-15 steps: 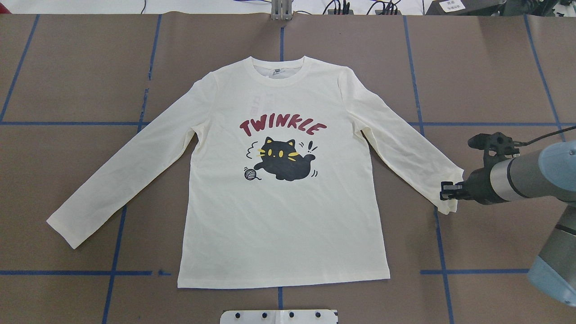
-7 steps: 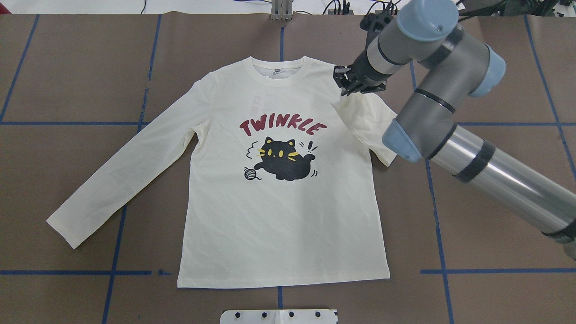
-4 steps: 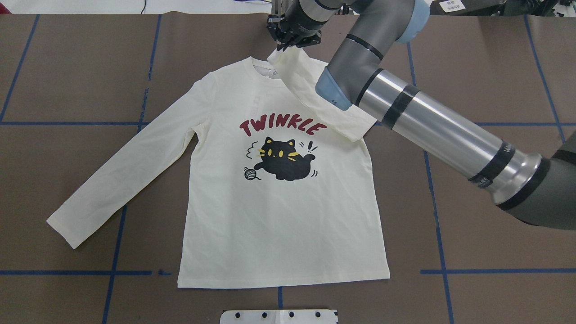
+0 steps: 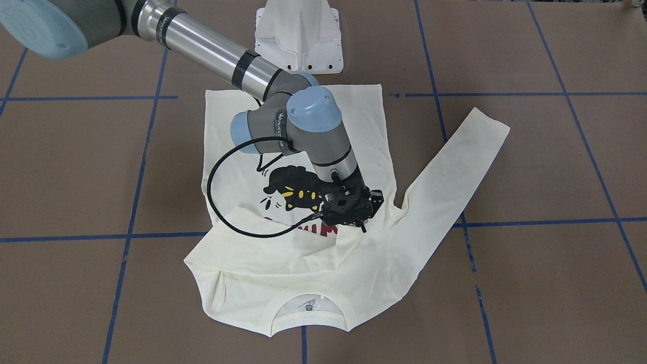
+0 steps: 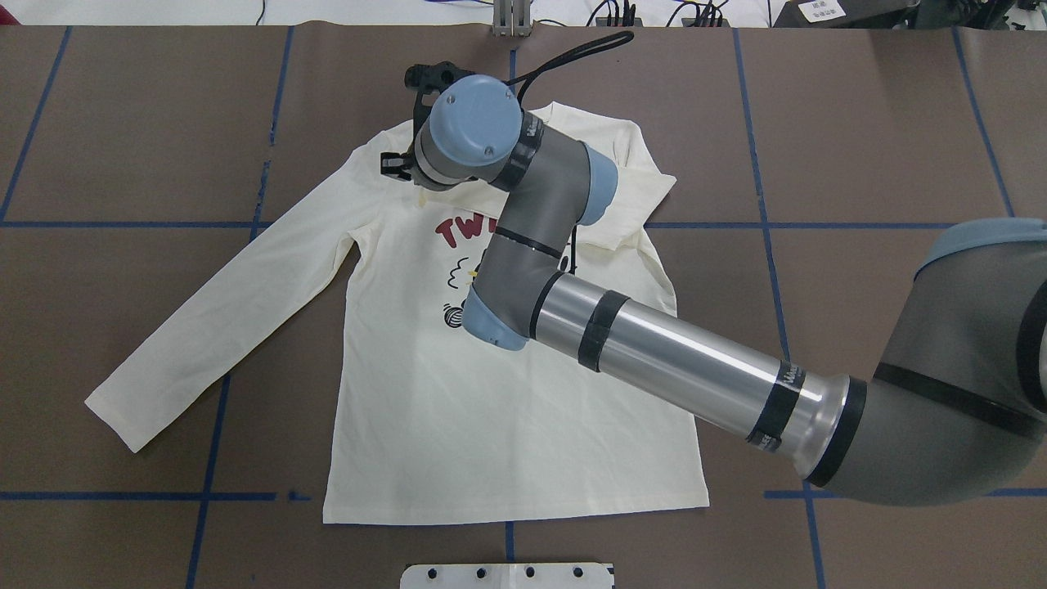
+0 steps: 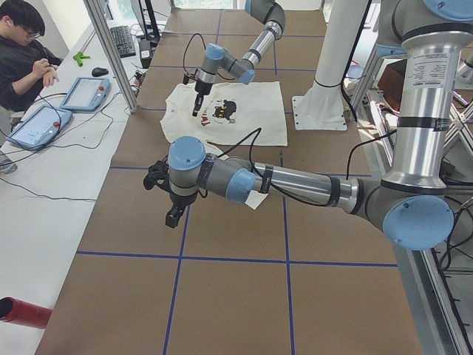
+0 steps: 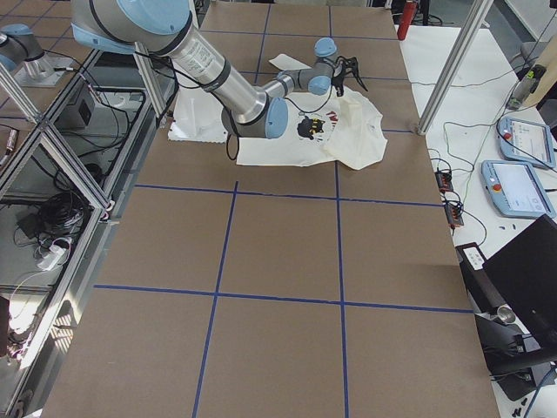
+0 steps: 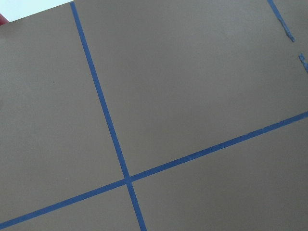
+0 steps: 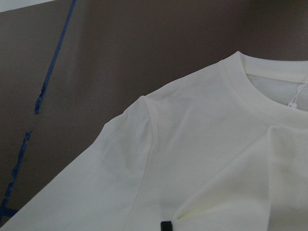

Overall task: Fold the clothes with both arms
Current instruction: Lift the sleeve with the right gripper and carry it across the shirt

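Your right claw was pinched shut on the folded sleeve of the shirt, near the collar. That sleeve lay across the chest, so one fold looked almost done. The other sleeve, stretched away from the collar, was left. You could not tell if your left claw was open.

Brown table, blue tape grid, cream shirt spread on it

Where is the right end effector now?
Front-facing view: the right end effector sits centre, low over the shirt, beside the red lettering, pinching the folded-over sleeve.
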Motion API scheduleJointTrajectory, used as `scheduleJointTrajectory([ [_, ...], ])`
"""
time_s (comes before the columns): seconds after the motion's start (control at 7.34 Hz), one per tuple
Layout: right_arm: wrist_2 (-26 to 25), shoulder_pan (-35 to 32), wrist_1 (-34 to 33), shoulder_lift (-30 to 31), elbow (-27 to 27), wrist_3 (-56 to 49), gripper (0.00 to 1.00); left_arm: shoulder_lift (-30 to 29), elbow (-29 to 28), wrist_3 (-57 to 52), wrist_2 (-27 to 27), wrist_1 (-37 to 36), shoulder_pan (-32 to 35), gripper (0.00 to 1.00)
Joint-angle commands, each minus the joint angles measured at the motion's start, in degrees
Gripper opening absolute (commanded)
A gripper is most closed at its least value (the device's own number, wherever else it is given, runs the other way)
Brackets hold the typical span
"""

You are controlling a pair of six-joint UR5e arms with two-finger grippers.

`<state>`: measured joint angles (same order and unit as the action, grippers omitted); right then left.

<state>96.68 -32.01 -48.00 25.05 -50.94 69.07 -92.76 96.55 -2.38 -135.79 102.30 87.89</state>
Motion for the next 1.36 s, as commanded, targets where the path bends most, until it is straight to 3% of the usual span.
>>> scheduleJointTrajectory([
  [0.0,-2.8,2.0,6.1,-0.5,1.9,0.0,0.0,0.0,-0.2,0.0,0.0,0.0,0.0,1.0],
  [0.55,-2.8,2.0,6.9,-4.7,5.7,0.0,0.0,0.0,-0.4,0.0,0.0,0.0,0.0,1.0],
  [0.68,-3.0,2.4,7.0,-5.7,6.4,0.0,0.99,0.0,-0.4,0.0,0.0,0.0,0.0,1.0],
  [1.23,-2.6,2.7,6.3,-6.5,7.1,6.8,1.0,0.1,-0.4,1.6,0.0,0.0,-0.1,1.0],
])
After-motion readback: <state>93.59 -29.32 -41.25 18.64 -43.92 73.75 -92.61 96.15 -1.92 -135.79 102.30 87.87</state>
